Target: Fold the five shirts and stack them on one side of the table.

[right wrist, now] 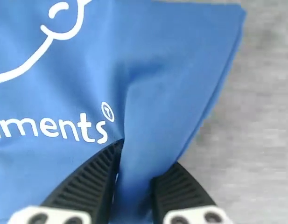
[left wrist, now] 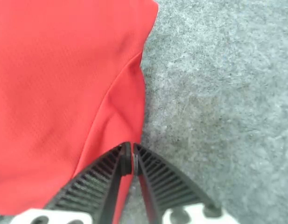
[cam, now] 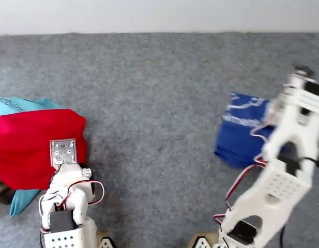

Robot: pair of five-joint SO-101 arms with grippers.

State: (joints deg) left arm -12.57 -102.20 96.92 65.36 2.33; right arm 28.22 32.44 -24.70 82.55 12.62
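Blue shirt (right wrist: pixel 181 84) clamped in right claw (right wrist: pixel 141 158), red shirt (left wrist: pixel 55 93) edge perhaps pinched by left claw (left wrist: pixel 132 151).

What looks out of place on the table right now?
The blue shirt lies apart on the right, pinched into a ridge by the right claw, while the red shirt sits askew over a teal shirt opposite.

Red shirt (cam: pixel 30 144) spread flat over teal shirt (cam: pixel 19 106), left side. Blue shirt (cam: pixel 242 132), white print, folded, right side.
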